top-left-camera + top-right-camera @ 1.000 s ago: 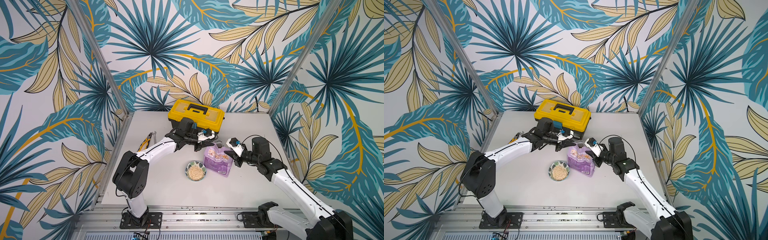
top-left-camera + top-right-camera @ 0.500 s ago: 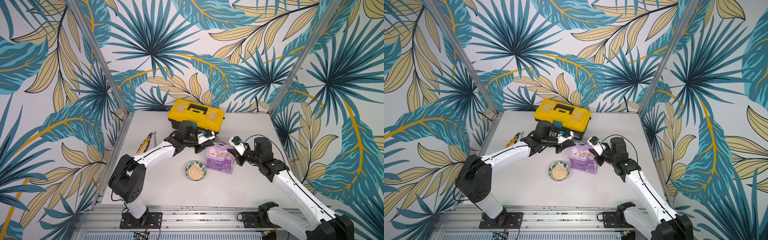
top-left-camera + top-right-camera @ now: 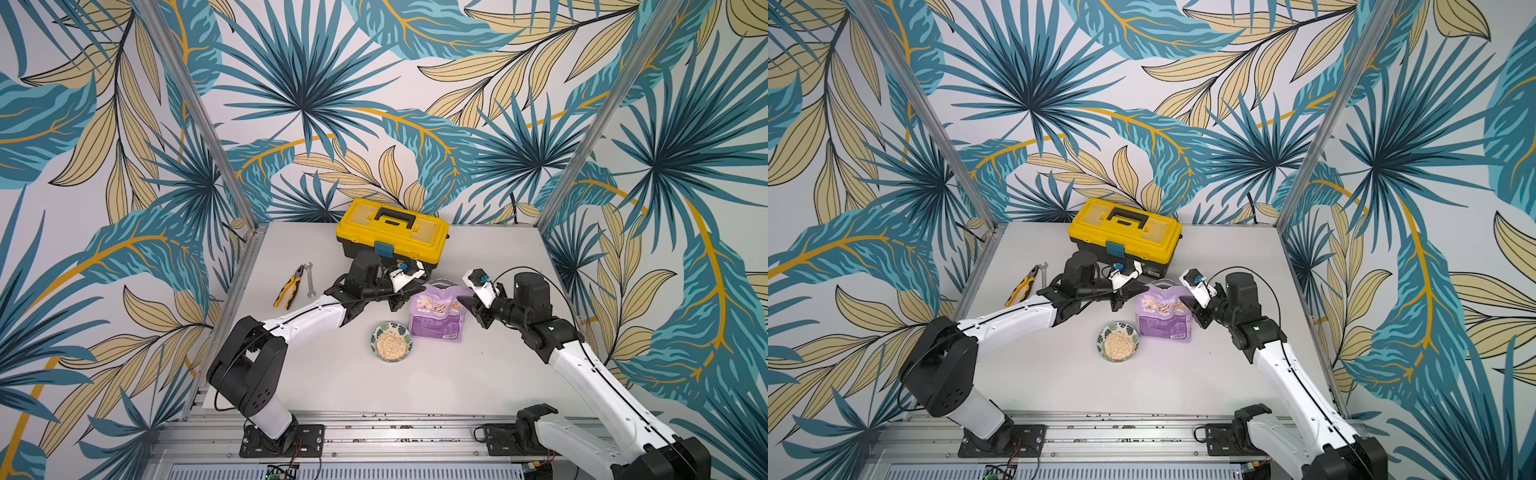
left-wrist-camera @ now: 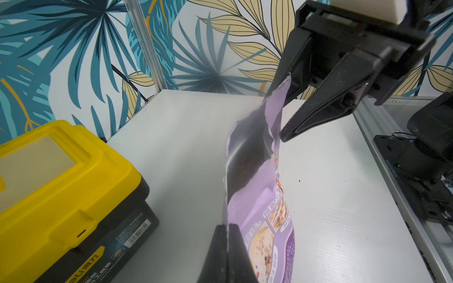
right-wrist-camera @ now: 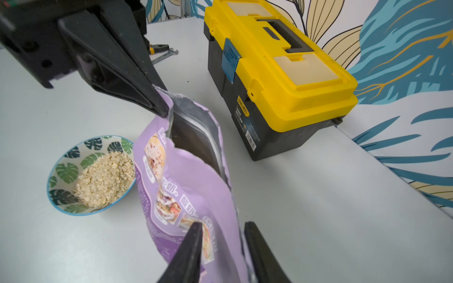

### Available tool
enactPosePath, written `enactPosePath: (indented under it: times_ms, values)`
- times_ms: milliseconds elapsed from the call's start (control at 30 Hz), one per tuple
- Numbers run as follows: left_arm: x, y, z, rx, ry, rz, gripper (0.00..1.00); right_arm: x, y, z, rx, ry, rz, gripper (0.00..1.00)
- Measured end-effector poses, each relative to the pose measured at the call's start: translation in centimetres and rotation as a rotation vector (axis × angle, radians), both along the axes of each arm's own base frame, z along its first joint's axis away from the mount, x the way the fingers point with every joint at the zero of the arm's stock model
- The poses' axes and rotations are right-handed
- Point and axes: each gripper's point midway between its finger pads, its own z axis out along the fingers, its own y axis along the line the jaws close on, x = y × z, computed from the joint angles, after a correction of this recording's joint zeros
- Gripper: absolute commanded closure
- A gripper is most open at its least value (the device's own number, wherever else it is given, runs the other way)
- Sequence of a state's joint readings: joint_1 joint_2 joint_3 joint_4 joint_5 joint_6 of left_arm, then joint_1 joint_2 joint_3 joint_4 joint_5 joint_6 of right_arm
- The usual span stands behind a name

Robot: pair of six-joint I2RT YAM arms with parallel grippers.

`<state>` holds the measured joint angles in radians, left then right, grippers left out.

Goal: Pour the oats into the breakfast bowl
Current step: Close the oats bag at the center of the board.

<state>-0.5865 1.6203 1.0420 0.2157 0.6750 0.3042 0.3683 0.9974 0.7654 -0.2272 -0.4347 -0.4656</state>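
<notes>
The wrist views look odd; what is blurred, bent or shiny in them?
Left wrist view: the pouch mouth is smeared, the table shows streaky glare. Right wrist view: the wide lens bows the toolbox; the oats look sharp. Both top views: even light, faint shadows by the bowl.

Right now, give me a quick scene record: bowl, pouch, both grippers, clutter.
bowl: on the table, oats heaped inside
pouch: upright beside the bowl, top torn open
left gripper: shut on one top corner of the pouch
right gripper: open, jaws apart either side of the pouch's opposite edge
clutter: closed toolbox behind the pouch; pliers and wrench lie side by side
</notes>
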Motion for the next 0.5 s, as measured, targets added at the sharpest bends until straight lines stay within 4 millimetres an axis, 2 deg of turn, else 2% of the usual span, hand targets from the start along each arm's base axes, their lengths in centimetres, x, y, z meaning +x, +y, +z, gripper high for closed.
enactPosePath:
  times_ms: [233,500]
  values:
    - [0.0,-0.1,0.1,-0.003,-0.005,-0.004,1.0,-0.1,0.6,2.3,-0.039,-0.029,0.076,0.22]
    - [-0.3,-0.2,0.2,-0.005,-0.013,-0.023,1.0,1.5,2.1,2.6,-0.108,-0.006,0.177,0.15]
